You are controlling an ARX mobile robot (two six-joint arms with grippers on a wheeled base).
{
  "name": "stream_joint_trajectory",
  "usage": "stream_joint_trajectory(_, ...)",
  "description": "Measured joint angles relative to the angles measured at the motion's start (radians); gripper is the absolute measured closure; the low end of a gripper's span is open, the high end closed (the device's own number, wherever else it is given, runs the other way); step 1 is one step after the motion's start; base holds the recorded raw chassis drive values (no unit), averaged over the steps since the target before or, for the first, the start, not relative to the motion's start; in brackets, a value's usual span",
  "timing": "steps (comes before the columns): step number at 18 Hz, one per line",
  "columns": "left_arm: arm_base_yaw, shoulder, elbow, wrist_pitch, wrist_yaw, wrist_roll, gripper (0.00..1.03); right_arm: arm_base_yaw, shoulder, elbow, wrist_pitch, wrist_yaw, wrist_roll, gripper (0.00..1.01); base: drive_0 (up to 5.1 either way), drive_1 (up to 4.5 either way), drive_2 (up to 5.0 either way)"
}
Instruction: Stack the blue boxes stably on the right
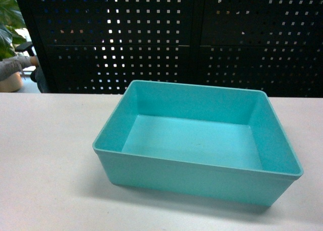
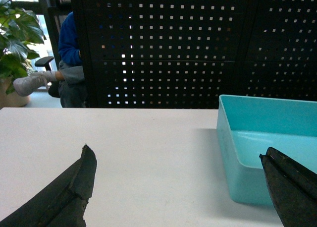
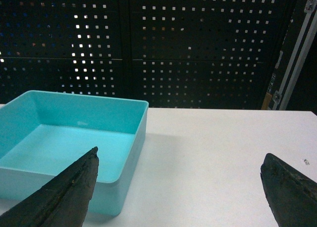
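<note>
Both grippers spread wide and empty, one turquoise tub on the white table.

Head view: the turquoise tub [image 1: 198, 142] sits open-topped and upright on the white table [image 1: 45, 155], just right of centre, with nothing inside it; the black perforated panel [image 1: 166, 37] fills the 12 o'clock side, and a potted plant [image 1: 9, 34] shows at 10 o'clock. Neither gripper appears here. Left wrist view: the left gripper [image 2: 181, 185] has its jaws fully apart, holding and touching nothing; the tub lies at 3 o'clock, its near wall just beside the right-hand finger, and a seated person [image 2: 69, 58] is at 11 o'clock behind the panel. Right wrist view: the right gripper [image 3: 181, 187] is likewise wide open and empty, the tub at 9 o'clock beyond its left-hand finger.
</note>
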Motion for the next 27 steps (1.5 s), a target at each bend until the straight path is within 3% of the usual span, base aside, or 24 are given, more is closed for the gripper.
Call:
stream_joint_trajectory(8, 0.000, 0.000, 0.000, 0.000, 0.000, 0.000, 0.05, 0.000, 0.000, 0.000, 0.000, 0.000, 0.000, 0.03, 0.0, 0.00, 0.0)
stream_joint_trajectory(9, 0.008, 0.023, 0.001, 0.047, 0.018, -0.002, 0.05, 0.001, 0.004, 0.000, 0.002, 0.000, 0.002, 0.03, 0.0, 0.00, 0.0)
stream_joint_trajectory(10, 0.043, 0.126, 0.039, 0.090, 0.079, -0.027, 0.05, 0.060, 0.100, 0.011, 0.072, 0.079, 0.025, 0.03, 0.0, 0.00, 0.0)
stream_joint_trajectory(11, 0.103, 0.344, 0.154, 0.034, 0.201, -0.096, 0.05, 0.167, 0.315, 0.062, 0.187, 0.132, 0.055, 0.03, 0.0, 0.00, 0.0)
stream_joint_trajectory(12, 0.126, 0.552, 0.275, -0.035, 0.330, -0.166, 0.05, 0.209, 0.539, 0.166, 0.217, 0.081, 0.095, 0.03, 0.0, 0.00, 0.0)
stream_joint_trajectory(13, 0.113, 0.758, 0.397, -0.106, 0.476, -0.208, 0.05, 0.177, 0.771, 0.313, 0.130, -0.018, 0.163, 0.03, 0.0, 0.00, 0.0)
stream_joint_trajectory(14, 0.106, 0.986, 0.536, -0.225, 0.649, -0.234, 0.05, 0.148, 1.023, 0.453, 0.121, -0.085, 0.244, 0.03, 0.0, 0.00, 0.0)
stream_joint_trajectory(15, 0.125, 1.169, 0.618, -0.230, 0.764, -0.237, 0.05, 0.151, 1.205, 0.539, 0.186, -0.032, 0.265, 0.03, 0.0, 0.00, 0.0)
stream_joint_trajectory(16, 0.149, 1.294, 0.660, -0.207, 0.783, -0.237, 0.05, 0.158, 1.310, 0.589, 0.216, 0.013, 0.273, 0.03, 0.0, 0.00, 0.0)
stream_joint_trajectory(17, 0.163, 1.346, 0.661, -0.216, 0.780, -0.237, 0.05, 0.157, 1.337, 0.589, 0.204, 0.023, 0.279, 0.03, 0.0, 0.00, 0.0)
stream_joint_trajectory(22, 0.157, 1.331, 0.650, -0.216, 0.792, -0.237, 0.05, 0.159, 1.334, 0.582, 0.214, 0.032, 0.286, 0.03, 0.0, 0.00, 0.0)
stream_joint_trajectory(23, 0.157, 1.331, 0.650, -0.214, 0.792, -0.237, 0.05, 0.182, 1.347, 0.600, 0.181, 0.053, 0.286, 0.03, 0.0, 0.00, 0.0)
stream_joint_trajectory(25, 0.158, 1.331, 0.650, -0.215, 0.792, -0.237, 0.05, 0.182, 1.418, 0.706, 0.039, 0.051, 0.284, 0.03, 0.0, 0.00, 0.0)
stream_joint_trajectory(27, 0.158, 1.331, 0.650, -0.214, 0.791, -0.237, 0.05, 0.154, 1.574, 0.943, -0.179, -0.006, 0.278, 0.03, 0.0, 0.00, 0.0)
